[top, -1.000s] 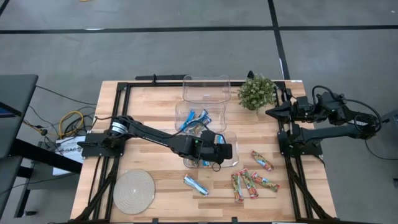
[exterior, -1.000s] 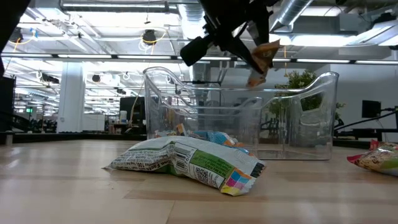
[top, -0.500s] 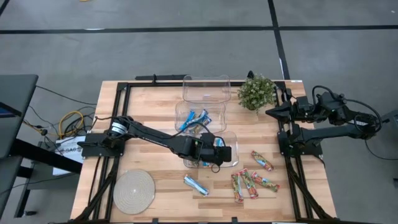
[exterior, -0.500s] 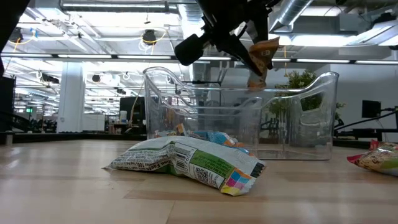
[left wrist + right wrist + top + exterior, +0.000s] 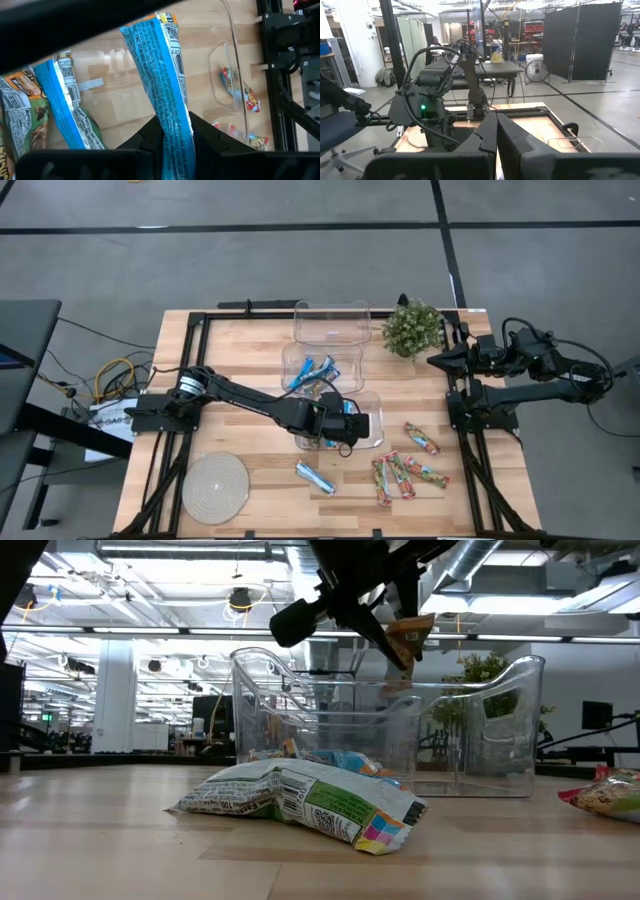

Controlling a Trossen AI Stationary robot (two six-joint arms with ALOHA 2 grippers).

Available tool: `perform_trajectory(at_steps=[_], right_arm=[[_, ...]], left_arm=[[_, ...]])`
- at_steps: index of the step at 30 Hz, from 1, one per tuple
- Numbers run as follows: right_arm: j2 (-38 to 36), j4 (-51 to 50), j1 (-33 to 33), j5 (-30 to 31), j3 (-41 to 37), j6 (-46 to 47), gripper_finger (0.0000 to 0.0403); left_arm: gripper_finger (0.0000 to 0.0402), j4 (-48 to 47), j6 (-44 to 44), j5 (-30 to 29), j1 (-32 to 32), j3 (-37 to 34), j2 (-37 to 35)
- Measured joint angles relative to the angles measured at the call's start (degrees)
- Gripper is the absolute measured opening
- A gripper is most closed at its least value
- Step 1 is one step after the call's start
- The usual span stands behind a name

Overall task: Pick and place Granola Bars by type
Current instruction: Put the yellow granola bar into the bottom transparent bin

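My left gripper is above the near clear bin, shut on a tan-brown and blue granola bar. The bar also shows in the low view, over the bin's rim. More tan-brown bars lie on that bin's floor. Bright blue bars lie in the middle bin. One blue bar and several red-green-orange bars lie flat on the table. My right gripper is shut and empty at the right edge, beside the plant. My left gripper pinches one end of the bar between its two fingers. The fingers come from above, slanting down, and lie along the bar. The rest of the wrapper sticks out past the fingertips. It is lifted clear above the near bin's floor.
A third clear bin stands at the far edge. A potted plant stands at the far right. A round woven mat lies near the front left. A bar lies close before the low camera. Black frame rails run along both sides.
My left gripper has drawn a little toward the table's left over the near bin and has turned. The bar it holds still hangs in much the same pose. It stays shut on the bar.
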Motion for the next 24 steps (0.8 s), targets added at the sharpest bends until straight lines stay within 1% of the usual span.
perform_trajectory(at_steps=[4,6,9,14,18,24], right_arm=[[0.0,0.0,-0.02,0.02,0.0,0.0,0.0],[0.0,-0.01,0.0,0.01,0.0,-0.02,0.0],[0.04,0.11,0.0,0.0,0.0,0.0,0.0],[0.02,0.2,-0.02,0.02,0.0,-0.02,0.0],[0.02,0.09,-0.01,0.01,0.0,-0.02,0.0],[0.02,0.0,-0.02,0.0,0.0,-0.02,0.0]], left_arm=[[0.0064,0.68,-0.12,-0.16,0.13,0.2,1.15],[0.0064,0.91,-0.27,1.07,0.22,0.04,2.33],[0.0064,5.04,-0.07,2.32,0.28,0.07,4.49],[0.0064,5.31,-0.13,1.7,0.28,0.09,5.35],[0.0064,5.2,-0.14,3.79,0.37,0.09,5.72],[0.0064,3.64,-0.66,3.57,0.66,0.04,6.4]])
